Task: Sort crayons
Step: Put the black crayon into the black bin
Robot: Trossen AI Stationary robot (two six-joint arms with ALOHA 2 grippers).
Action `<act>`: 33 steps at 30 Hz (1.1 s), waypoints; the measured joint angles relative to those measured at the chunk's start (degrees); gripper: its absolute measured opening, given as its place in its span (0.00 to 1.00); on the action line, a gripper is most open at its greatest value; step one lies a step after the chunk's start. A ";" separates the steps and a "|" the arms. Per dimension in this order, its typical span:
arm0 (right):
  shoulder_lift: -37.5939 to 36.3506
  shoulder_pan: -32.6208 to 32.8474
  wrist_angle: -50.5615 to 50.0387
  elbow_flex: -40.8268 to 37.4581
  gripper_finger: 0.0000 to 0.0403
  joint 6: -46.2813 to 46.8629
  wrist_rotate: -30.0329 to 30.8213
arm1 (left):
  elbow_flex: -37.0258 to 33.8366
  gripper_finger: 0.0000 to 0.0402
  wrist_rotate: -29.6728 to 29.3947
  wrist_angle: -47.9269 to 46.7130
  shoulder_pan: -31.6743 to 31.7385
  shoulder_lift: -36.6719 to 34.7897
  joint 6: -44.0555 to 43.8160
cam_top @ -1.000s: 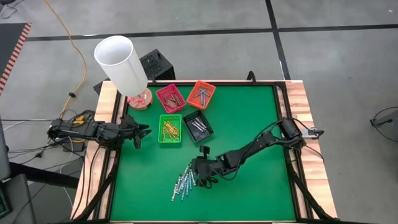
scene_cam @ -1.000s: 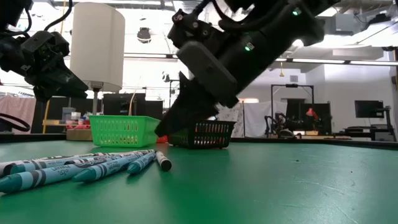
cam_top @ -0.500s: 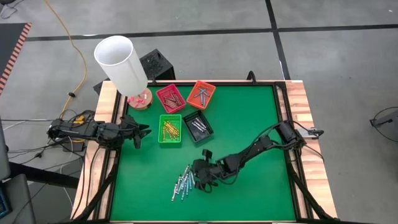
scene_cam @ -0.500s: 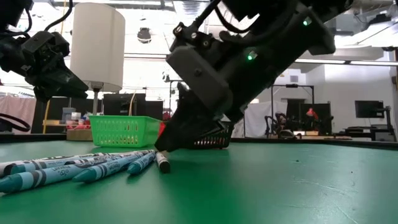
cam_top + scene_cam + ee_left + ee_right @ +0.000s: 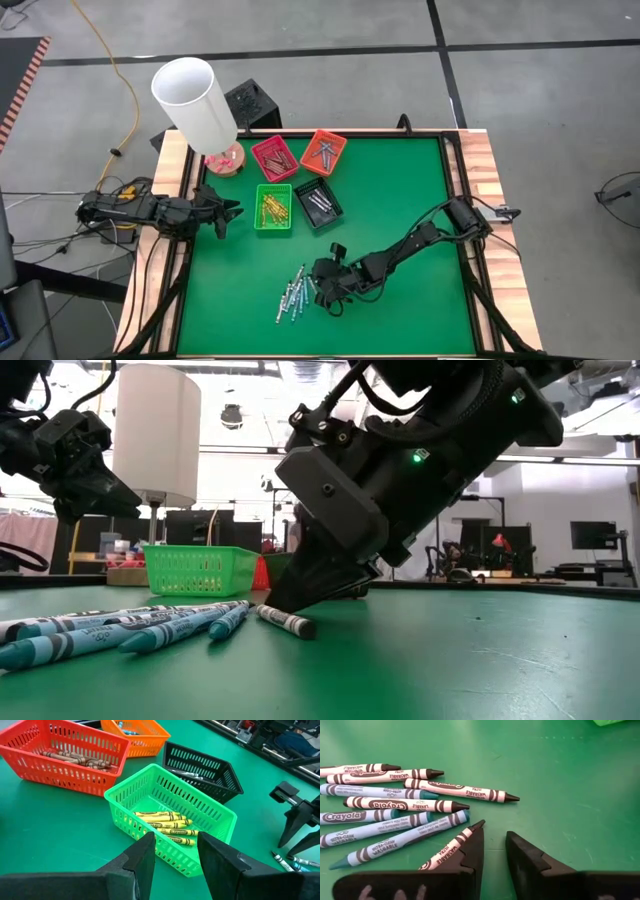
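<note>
While its tips press down on the green desk (image 5: 400,190), the right pincer (image 5: 492,851) stands slightly parted and grasps nothing, one grey-white crayon (image 5: 451,851) lying just beside its finger. Beyond it, the loose pile of crayons (image 5: 293,293), light blue and grey-white, spreads on the felt. Farther back sit four baskets: green basket (image 5: 172,820) with yellow crayons, black basket (image 5: 205,770), red basket (image 5: 62,757), orange basket (image 5: 135,731). Just inside the desk's left edge, the left pincer (image 5: 175,852) hangs parted and empty. A white lampshade (image 5: 193,100) stands at the back corner; grey floor (image 5: 540,90) with a yellow cable (image 5: 118,70) surrounds the wooden frame.
</note>
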 joint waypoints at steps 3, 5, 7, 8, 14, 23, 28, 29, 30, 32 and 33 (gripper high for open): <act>-0.01 0.00 -1.89 0.04 0.25 0.04 0.86 | 0.00 0.34 -0.03 0.00 0.01 0.00 -0.01; -0.08 0.02 -3.05 0.11 0.25 0.05 1.82 | 0.00 0.34 -0.01 0.00 0.01 0.00 -0.01; -0.64 -0.02 -5.18 0.11 0.25 0.07 2.91 | 0.00 0.34 -0.01 0.00 0.01 0.00 -0.01; -1.12 -0.07 -6.49 0.09 0.25 0.07 3.08 | 0.00 0.34 -0.01 0.00 0.01 0.00 -0.01; -6.26 -1.03 -13.29 -0.21 0.25 2.19 2.78 | 0.00 0.34 -0.01 -0.02 0.01 0.00 -0.01; -8.99 3.25 0.06 -0.04 0.25 7.76 3.37 | 0.00 0.34 -0.03 -0.02 -0.01 -0.02 -0.01; -6.38 5.35 1.03 0.20 0.25 10.37 5.54 | 0.00 0.34 -0.03 0.00 -0.01 0.00 0.00; -6.29 5.46 0.76 0.22 0.25 10.53 5.53 | 0.00 0.34 0.00 0.04 -0.01 0.00 -0.01; -6.34 5.65 0.75 0.25 0.25 10.61 5.61 | 0.00 0.34 0.00 0.04 0.01 -0.02 -0.01; -6.63 6.01 1.07 0.57 0.25 10.63 6.42 | 0.00 0.34 0.01 0.04 0.00 0.00 -0.01; -6.67 6.26 0.80 0.59 0.25 10.41 7.23 | 0.00 0.34 -0.04 0.04 -0.01 -0.01 0.00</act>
